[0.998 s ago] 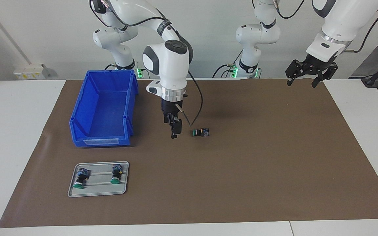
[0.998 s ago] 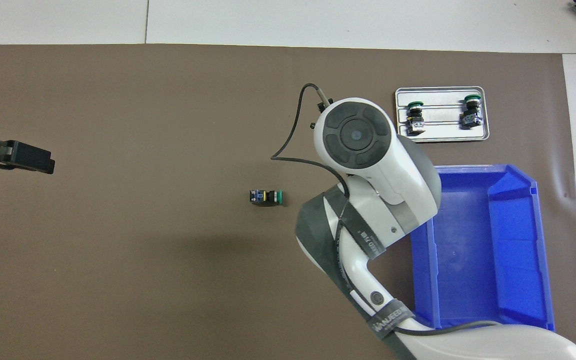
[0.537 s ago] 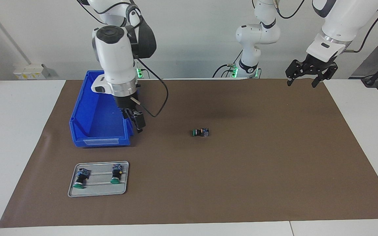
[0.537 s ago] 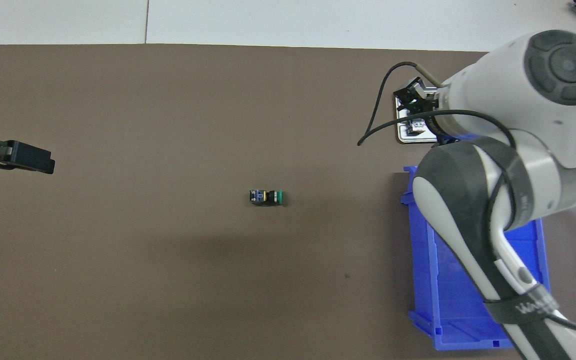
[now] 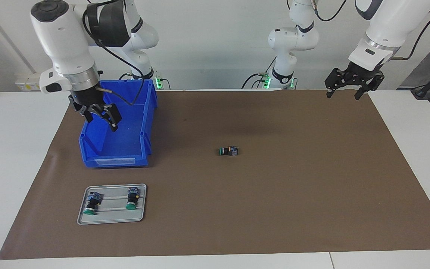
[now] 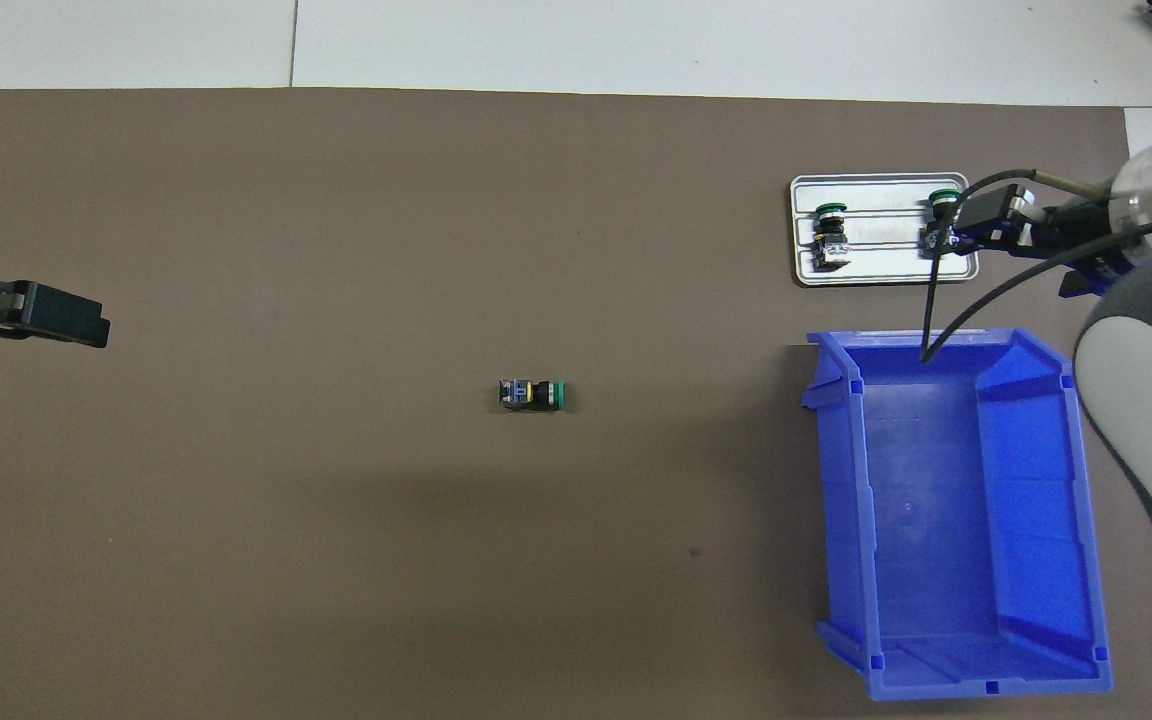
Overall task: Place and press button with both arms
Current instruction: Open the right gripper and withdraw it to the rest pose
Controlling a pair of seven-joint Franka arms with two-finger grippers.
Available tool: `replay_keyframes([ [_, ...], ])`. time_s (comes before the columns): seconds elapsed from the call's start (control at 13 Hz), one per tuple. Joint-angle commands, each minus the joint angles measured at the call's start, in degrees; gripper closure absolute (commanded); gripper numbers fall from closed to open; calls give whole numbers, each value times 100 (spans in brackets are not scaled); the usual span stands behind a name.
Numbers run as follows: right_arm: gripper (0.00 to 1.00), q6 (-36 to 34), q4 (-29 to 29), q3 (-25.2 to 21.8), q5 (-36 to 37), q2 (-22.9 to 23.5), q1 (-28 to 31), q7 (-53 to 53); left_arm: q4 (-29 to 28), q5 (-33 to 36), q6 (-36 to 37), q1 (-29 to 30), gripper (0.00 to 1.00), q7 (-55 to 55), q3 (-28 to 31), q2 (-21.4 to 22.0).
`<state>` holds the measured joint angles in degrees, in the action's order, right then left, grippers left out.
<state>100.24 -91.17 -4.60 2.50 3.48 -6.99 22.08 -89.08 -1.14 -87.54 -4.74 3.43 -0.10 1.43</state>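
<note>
The button (image 5: 228,151) lies on its side in the middle of the brown mat, alone; it also shows in the overhead view (image 6: 534,395). Two near-identical buttons (image 5: 91,204) (image 5: 132,200) lie on a grey tray (image 5: 111,216). My right gripper (image 5: 101,118) is open and empty, up in the air near the grey tray, well away from the button. In the overhead view the right gripper (image 6: 971,222) shows by the tray (image 6: 884,272). My left gripper (image 5: 343,91) is open and empty and waits high over the mat at the left arm's end.
The blue bin (image 6: 841,500) is empty and stands at the right arm's end of the mat. The grey tray lies farther from the robots than the bin. The left gripper (image 6: 56,320) shows at the overhead view's edge.
The right arm has swung away from beside the button toward the right arm's end, to near the grey tray. The button and the left arm have not moved.
</note>
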Motion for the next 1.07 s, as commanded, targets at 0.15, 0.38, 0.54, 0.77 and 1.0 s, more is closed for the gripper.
replay_keyframes([
  [0.15, 0, -1159, 860, 38, -118, -164, 294, -925, -154, -70, 26, 69, 0, 70, -17, 147],
  [0.38, 0, -1525, 936, 47, -22, -198, 251, -925, -154, -70, 26, 69, 0, 70, -17, 139],
  [0.54, 0, -1473, 794, 56, -48, -278, 233, -1047, -154, -70, 26, 69, 0, 70, -17, 139],
  [0.77, 0, -1454, 750, 47, -39, -304, 207, -1417, -154, -70, 35, 69, 0, 70, -17, 139],
  [1.0, 0, -1569, 767, 38, -22, -304, 233, -1671, -154, -62, 35, 69, 0, 70, -17, 139],
])
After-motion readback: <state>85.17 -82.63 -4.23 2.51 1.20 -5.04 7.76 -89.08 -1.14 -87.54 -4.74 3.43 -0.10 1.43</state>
